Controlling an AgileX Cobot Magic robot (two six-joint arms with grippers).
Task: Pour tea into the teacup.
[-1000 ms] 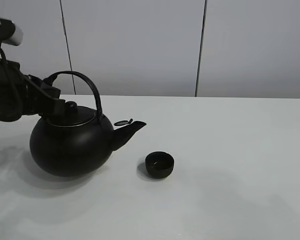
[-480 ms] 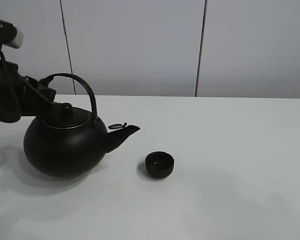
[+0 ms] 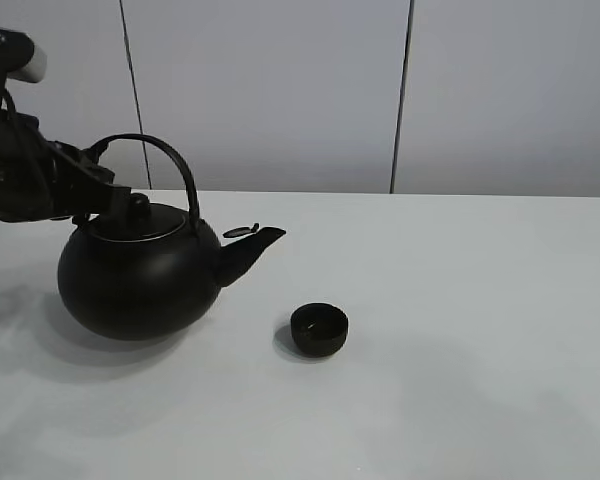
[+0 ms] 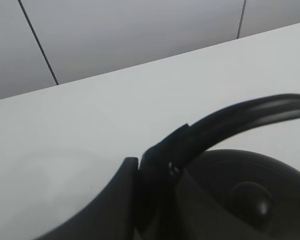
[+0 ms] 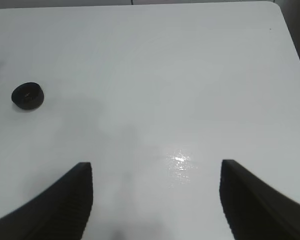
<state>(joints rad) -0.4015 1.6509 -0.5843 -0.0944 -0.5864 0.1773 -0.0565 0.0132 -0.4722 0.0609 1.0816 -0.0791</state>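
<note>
Left gripper (image 4: 145, 175) clamped on kettle (image 3: 140, 285) handle — spout toward teacup (image 3: 319, 329) | right gripper (image 5: 155, 200) jaws apart, empty

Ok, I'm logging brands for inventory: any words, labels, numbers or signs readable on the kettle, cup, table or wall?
None. The kettle, the teacup, the table and the wall panels show no word, label, number or sign in any view.

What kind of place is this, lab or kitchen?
Most likely a robotics lab bench, not a kitchen: a bare white tabletop, a plain grey panelled wall behind it, and only a round black kettle with arched handle and a small black handleless teacup set out.
</note>
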